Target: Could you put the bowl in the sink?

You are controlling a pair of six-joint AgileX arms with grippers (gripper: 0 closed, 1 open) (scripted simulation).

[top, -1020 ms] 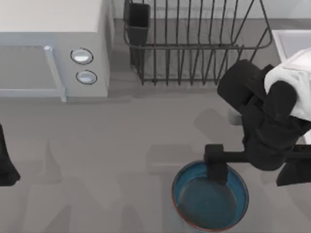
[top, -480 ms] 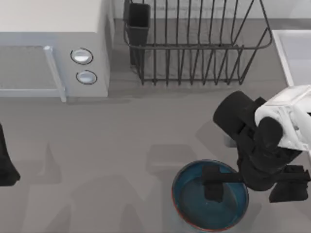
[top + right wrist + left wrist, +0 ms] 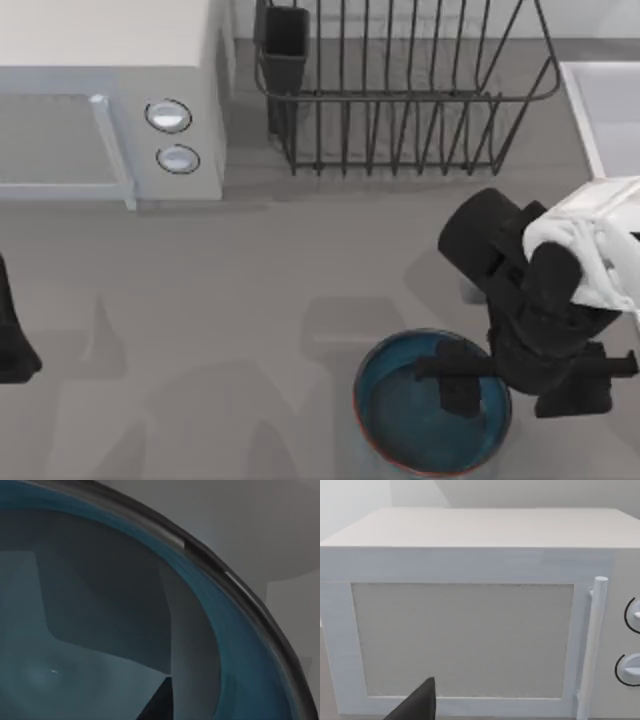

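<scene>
The bowl (image 3: 432, 402) rests on the table at 5 o'clock. The right gripper (image 3: 515, 385) straddles its 3 o'clock rim, jaws spread, positioned for a rim grasp. The sink (image 3: 600, 100) lies at 2 o'clock. The left arm is parked at 9 o'clock.

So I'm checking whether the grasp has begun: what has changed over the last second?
The right gripper has moved toward the near edge of the table, from the bowl's far rim to its right rim, with one finger over the inside. Nothing shows it lifted. The bowl, microwave, dish rack, sink and parked left arm stayed put.
</scene>
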